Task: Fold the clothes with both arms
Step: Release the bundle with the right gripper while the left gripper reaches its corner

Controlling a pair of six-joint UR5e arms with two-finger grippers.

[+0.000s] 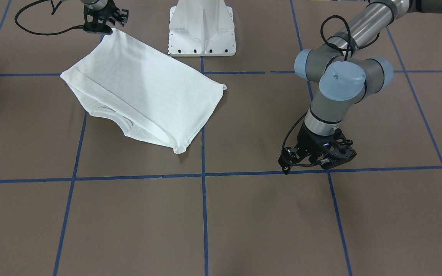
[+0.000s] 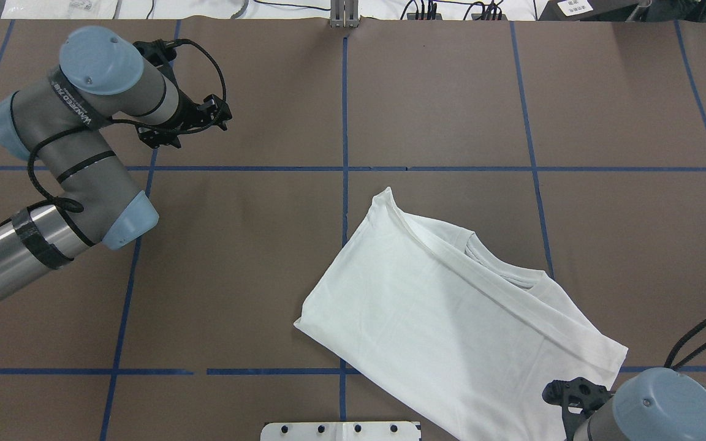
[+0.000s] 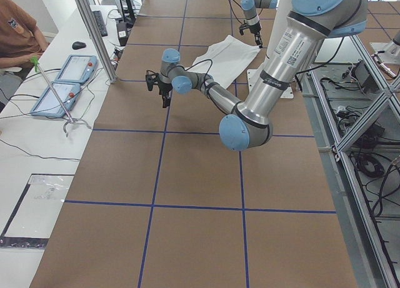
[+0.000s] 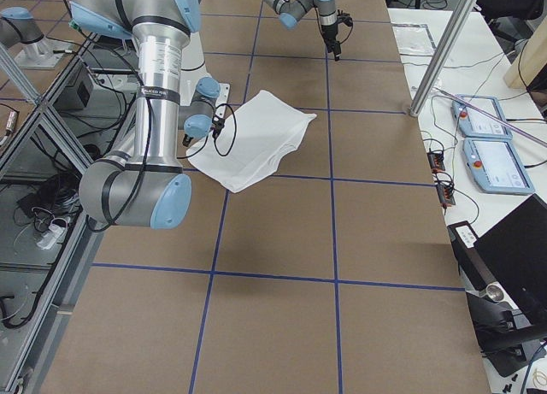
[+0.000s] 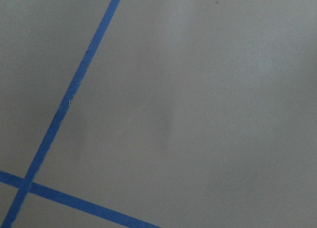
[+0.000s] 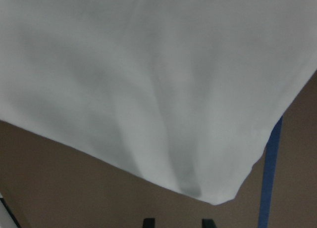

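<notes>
Just beside right end effector: folded shirt corner, not gripped.

This was a robotics lab. Two grey industrial arms with blue joint caps, the left arm and the right arm, worked from a white bolted pedestal at a wide brown bench gridded with blue tape. Aluminium framing posts edged it and cables tangled alongside. Control tablets lay on a white side table, where a person sat.
</notes>
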